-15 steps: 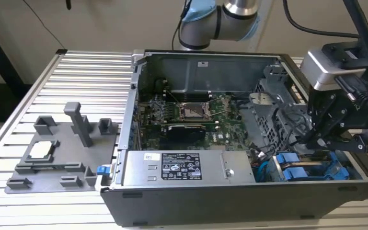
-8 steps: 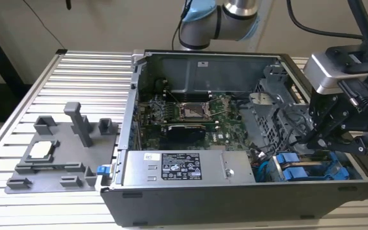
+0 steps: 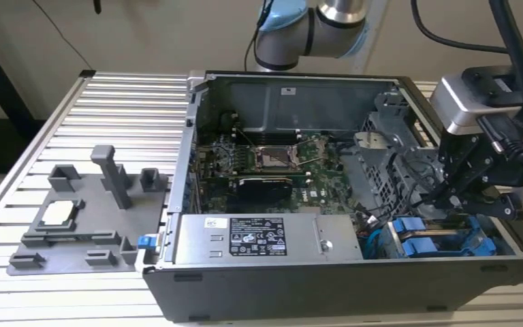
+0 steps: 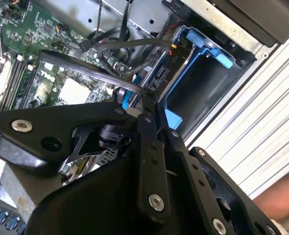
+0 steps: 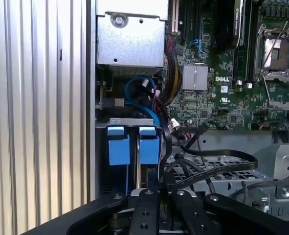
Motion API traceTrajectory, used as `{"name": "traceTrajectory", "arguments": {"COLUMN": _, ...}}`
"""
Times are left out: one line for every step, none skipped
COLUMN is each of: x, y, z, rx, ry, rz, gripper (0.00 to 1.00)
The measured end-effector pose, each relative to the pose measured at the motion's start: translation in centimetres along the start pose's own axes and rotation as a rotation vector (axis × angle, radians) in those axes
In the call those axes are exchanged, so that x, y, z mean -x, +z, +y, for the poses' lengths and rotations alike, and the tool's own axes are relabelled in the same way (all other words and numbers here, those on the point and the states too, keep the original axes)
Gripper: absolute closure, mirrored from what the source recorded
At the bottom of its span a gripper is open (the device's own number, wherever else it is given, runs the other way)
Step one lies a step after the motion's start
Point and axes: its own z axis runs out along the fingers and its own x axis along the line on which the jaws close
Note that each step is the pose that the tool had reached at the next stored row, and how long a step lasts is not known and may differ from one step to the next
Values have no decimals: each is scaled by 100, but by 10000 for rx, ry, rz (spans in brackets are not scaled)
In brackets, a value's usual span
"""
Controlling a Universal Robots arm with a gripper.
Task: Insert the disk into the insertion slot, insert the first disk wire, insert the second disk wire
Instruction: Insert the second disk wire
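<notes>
Exterior view: claw at the drive bay, both blue frames seated.
You see the claw low over the slot in the open case, which lies on a ribbed tabletop with a grey fixture well apart. In the second wrist view the fingers look nearly closed, pinched on a thin dark wire just beside the blue frame; treat the wire as soft, springy and light, best held near its plug. In the first wrist view two blue tabs sit side by side in the cage; the disk is seated, so you would judge it stiff, weighty and fragile, gripped by its frame only. Room is tight: cables crowd the bay and a metal wall runs alongside.
</notes>
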Motion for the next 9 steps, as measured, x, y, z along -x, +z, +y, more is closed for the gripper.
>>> {"name": "traceTrajectory", "arguments": {"x": -2, "y": 3, "z": 0, "rx": 11, "ry": 5, "rz": -31, "gripper": 84}}
{"name": "traceTrajectory", "arguments": {"x": -2, "y": 6, "z": -9, "rx": 77, "ry": 13, "rz": -54, "gripper": 84}}
{"name": "traceTrajectory", "arguments": {"x": -4, "y": 11, "z": -23, "rx": 112, "ry": 19, "rz": -79, "gripper": 84}}
{"name": "traceTrajectory", "arguments": {"x": -8, "y": 18, "z": -38, "rx": 117, "ry": 21, "rz": -114, "gripper": 84}}
{"name": "traceTrajectory", "arguments": {"x": -12, "y": 28, "z": -49, "rx": 117, "ry": 22, "rz": -142, "gripper": 84}}
{"name": "traceTrajectory", "arguments": {"x": -16, "y": 44, "z": -54, "rx": 118, "ry": 22, "rz": -160, "gripper": 84}}
{"name": "traceTrajectory", "arguments": {"x": -21, "y": 61, "z": -55, "rx": 117, "ry": 24, "rz": -166, "gripper": 84}}
{"name": "traceTrajectory", "arguments": {"x": -26, "y": 78, "z": -58, "rx": 117, "ry": 24, "rz": -167, "gripper": 84}}
{"name": "traceTrajectory", "arguments": {"x": -32, "y": 96, "z": -65, "rx": 117, "ry": 22, "rz": -170, "gripper": 84}}
